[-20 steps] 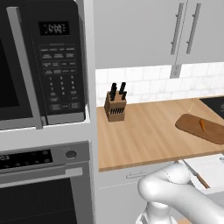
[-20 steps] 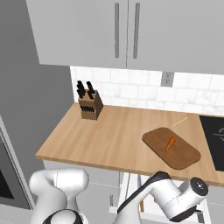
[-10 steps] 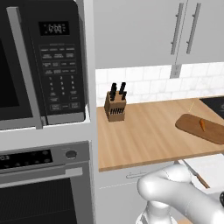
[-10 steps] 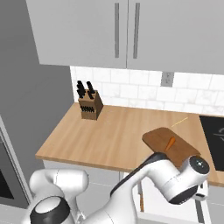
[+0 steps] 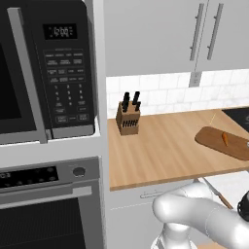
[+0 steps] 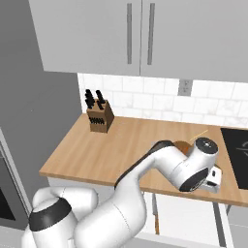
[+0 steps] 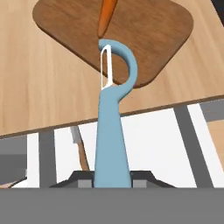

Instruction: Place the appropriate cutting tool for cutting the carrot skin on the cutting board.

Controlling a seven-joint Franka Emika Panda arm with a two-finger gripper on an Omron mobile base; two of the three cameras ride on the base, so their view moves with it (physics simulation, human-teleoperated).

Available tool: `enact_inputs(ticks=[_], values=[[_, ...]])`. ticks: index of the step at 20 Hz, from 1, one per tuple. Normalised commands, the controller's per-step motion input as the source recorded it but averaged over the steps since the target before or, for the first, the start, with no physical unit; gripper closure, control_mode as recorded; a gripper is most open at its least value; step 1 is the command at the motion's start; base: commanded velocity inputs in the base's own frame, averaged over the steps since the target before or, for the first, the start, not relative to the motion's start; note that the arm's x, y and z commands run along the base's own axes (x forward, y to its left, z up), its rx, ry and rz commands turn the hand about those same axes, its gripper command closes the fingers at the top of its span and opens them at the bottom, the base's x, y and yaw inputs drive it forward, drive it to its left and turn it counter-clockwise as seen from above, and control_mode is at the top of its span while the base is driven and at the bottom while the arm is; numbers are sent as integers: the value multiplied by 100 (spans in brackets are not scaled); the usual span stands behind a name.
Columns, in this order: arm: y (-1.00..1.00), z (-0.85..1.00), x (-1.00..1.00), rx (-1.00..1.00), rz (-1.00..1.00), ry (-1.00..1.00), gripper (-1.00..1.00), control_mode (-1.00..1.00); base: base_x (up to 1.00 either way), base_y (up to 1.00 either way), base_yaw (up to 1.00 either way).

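Hand view: the gripper (image 7: 112,177) grips the light blue handle of the cutting tool (image 7: 113,118), which points toward the cutting board (image 7: 144,39) | the carrot (image 7: 106,15) lies on the board | right base view: the arm reaches over the counter (image 6: 92,155) front edge near the cutting board.

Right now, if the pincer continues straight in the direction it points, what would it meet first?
Probably the cutting board. The pincer holds the blue peeler, whose head reaches out over the board's near edge, just short of the carrot. The peeler's height above the board is unclear.
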Motion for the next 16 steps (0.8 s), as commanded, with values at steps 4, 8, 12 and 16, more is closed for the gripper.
enact_inputs(ticks=[4,8,12,16], values=[[39,3,100,-9,-21,0,100,-100,0,0,0],[2,0,100,0,-27,0,100,-100,0,0,0],[-11,-14,88,0,-28,0,100,-100,0,0,0],[-41,-31,57,0,-21,0,100,-100,0,0,0]])
